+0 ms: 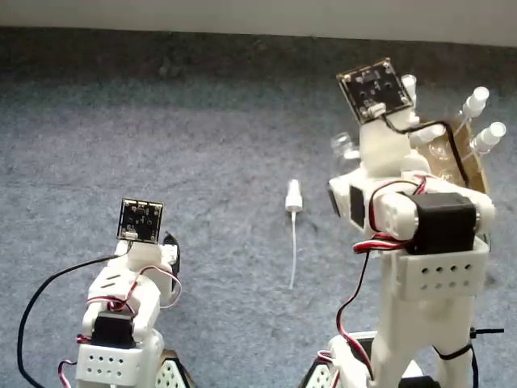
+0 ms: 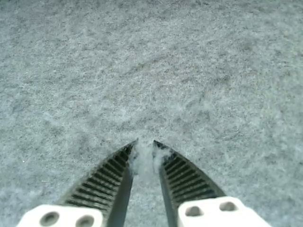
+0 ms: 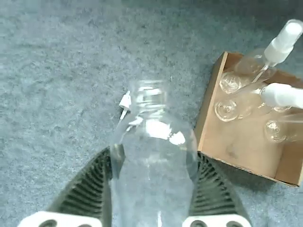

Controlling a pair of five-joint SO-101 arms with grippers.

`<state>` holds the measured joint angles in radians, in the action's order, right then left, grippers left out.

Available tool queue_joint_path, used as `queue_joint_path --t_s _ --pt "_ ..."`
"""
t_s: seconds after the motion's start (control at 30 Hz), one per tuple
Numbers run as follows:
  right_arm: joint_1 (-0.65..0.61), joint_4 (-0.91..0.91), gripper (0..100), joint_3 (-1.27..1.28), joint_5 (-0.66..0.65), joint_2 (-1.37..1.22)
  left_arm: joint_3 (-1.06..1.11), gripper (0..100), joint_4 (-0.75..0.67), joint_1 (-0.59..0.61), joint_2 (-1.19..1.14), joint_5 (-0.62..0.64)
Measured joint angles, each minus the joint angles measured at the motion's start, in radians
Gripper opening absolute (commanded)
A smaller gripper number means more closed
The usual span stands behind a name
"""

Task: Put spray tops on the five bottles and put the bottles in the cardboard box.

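My right gripper [image 3: 154, 155] is shut on a clear, topless bottle [image 3: 151, 142], held above the carpet just beside the cardboard box [image 3: 207, 111]. In the high view this bottle [image 1: 344, 149] pokes out to the left of the right arm. A loose white spray top [image 1: 293, 197] with a long dip tube lies on the carpet between the arms, and the spray top [image 3: 125, 101] also lies beyond the bottle's mouth in the right wrist view. Capped bottles [image 3: 246, 71] stand in the box. My left gripper [image 2: 145, 143] is low over bare carpet, shut on nothing.
The cardboard box [image 1: 477, 171] sits at the far right, partly hidden behind the right arm, with white spray heads [image 1: 475, 102] sticking out. Grey carpet [image 1: 161, 121] covers the table. A black cable [image 1: 36, 299] loops left of the left arm.
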<state>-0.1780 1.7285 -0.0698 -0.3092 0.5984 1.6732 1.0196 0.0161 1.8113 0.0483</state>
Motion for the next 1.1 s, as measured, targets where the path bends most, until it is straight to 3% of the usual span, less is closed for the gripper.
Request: queue_joint_path --t_s 0.3,0.7,0.87,1.0,1.1 --pt "0.000 -0.238 4.9 0.445 0.000 0.135 0.000 1 0.000 0.000 0.000 0.000" --pt "0.000 -0.740 4.9 1.117 0.000 0.235 0.002 1 0.000 0.000 0.000 0.000" --pt "0.000 -0.856 5.3 1.243 0.000 0.235 0.002 1 0.000 0.000 0.000 0.000" --pt "0.000 -0.879 14.4 1.266 0.000 0.235 0.002 1 0.000 0.000 0.000 0.000" --pt "0.000 -0.879 15.4 1.267 0.000 0.235 0.002 1 0.000 0.000 0.000 0.000"
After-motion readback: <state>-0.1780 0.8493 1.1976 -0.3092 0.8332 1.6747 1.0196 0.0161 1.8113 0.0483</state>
